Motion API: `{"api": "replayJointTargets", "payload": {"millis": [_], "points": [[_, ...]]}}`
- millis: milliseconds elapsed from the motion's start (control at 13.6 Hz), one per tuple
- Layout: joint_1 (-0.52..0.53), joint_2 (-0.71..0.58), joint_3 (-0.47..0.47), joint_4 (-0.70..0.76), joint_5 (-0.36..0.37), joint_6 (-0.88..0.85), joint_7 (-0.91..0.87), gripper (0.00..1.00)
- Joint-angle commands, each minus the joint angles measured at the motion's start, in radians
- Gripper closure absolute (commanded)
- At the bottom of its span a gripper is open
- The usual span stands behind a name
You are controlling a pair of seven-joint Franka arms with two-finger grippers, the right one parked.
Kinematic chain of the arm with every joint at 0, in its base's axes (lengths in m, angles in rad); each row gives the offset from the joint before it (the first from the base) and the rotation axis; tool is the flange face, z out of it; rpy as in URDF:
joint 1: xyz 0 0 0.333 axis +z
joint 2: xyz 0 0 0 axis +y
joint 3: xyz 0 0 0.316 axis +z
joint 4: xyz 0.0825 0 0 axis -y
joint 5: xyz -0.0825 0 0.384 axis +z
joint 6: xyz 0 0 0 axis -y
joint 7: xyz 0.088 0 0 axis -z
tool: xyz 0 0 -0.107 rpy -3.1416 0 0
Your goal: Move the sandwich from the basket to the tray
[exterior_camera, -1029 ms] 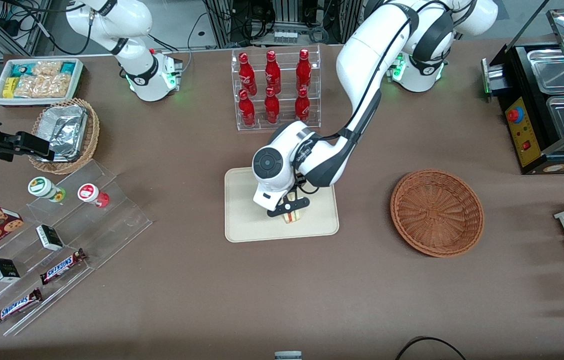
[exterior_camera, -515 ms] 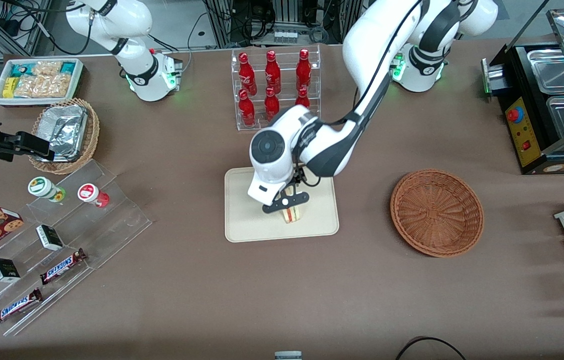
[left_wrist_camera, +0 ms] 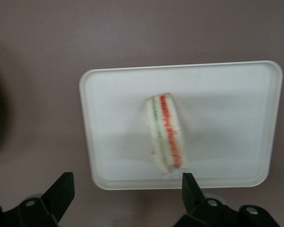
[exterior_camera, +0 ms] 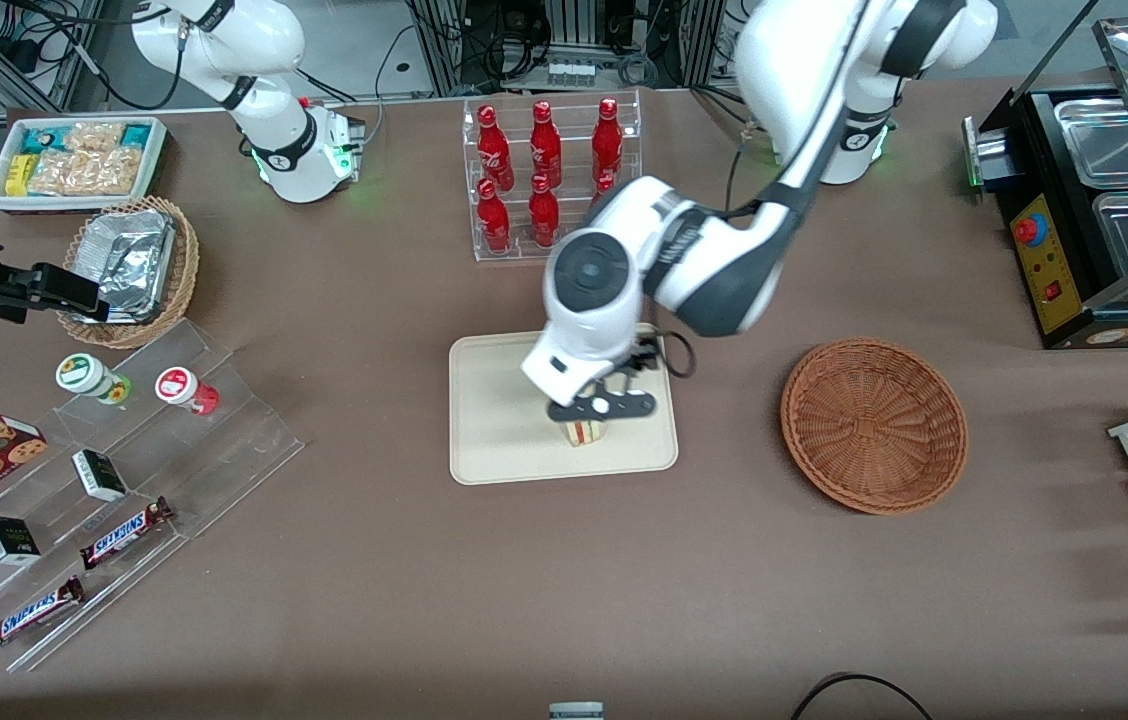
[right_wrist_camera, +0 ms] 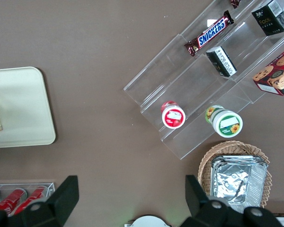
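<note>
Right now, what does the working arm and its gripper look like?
The left arm has glossy white shells with dark grey-black joint sections, a round dark cap on its wrist, and a thin black cable looping beside it. A green light glows at its base. Its gripper, above the sandwich on the tray, is black with pointed fingers, open.

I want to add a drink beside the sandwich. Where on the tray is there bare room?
The tray is bare toward the parked arm's end, from the sandwich to its rim. A narrower strip lies between sandwich and the basket-side rim. The open gripper hangs above the sandwich, crowding that spot.
</note>
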Motion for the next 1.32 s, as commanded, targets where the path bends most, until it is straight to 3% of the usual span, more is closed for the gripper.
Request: {"api": "replayJointTargets", "payload": {"millis": [0,662,956,1250], "points": [[0.069,-0.124,-0.005,-0.159,0.035,-0.001,0.102,0.00],[0.416,-0.386,-0.005,-0.417,0.030,-0.010,0.623,0.00],[0.543,-0.448,-0.005,-0.420,0.033,-0.125,0.652,0.00],[0.605,-0.509,-0.004,-0.422,0.045,-0.178,0.653,0.00]]}}
